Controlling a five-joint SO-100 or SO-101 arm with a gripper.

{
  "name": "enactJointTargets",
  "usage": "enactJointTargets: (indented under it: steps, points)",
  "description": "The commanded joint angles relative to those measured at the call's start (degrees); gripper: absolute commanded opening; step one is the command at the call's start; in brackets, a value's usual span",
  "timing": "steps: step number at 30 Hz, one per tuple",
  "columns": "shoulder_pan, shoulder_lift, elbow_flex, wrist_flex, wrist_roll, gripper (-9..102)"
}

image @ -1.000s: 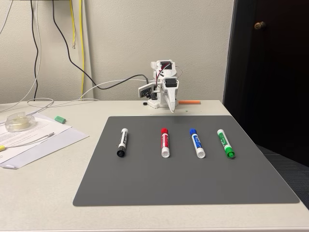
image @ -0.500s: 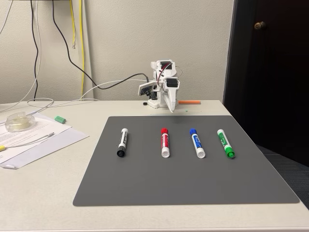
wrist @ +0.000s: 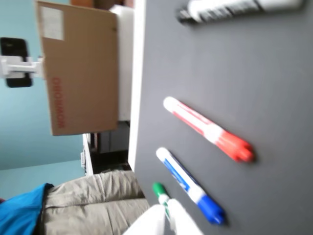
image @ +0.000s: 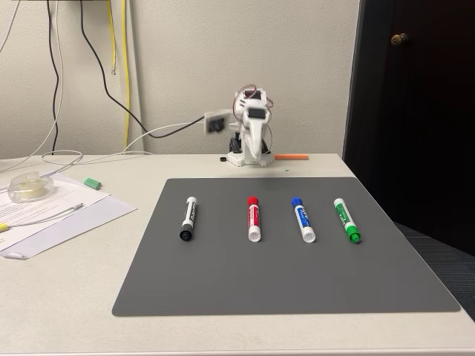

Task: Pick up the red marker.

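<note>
Four markers lie in a row on the grey mat, all apart from one another. In the fixed view, from left to right, they are the black marker, the red marker, the blue marker and the green marker. The red marker lies second from the left, its red cap pointing to the far side of the mat and its white end toward the near edge. Nothing touches it.

The arm stands at the far edge of the table, behind the mat and well apart from the markers. Its gripper enters the wrist view at the bottom edge as a blurred white shape over the green marker's body; I cannot tell whether its jaws are apart or together.

On the left of the table lie sheets of paper with a roll of tape on them. In the wrist view a cardboard box stands beyond the mat.
</note>
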Motion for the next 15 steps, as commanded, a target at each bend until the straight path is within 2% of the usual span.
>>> enactJointTargets:
  steps: [1,4,10,12,15]
  points:
    - [0.2,-31.8,-25.8,1.0,-6.9,0]
    - [-0.5,-44.1,-43.7,10.0,-14.3,0]
    - [1.3,-64.2,-71.5,29.4,-36.0,0]
    - [2.3,-68.6,-77.1,33.0,-42.6,0]
    - [3.3,-70.1,-76.6,33.0,-53.3,0]
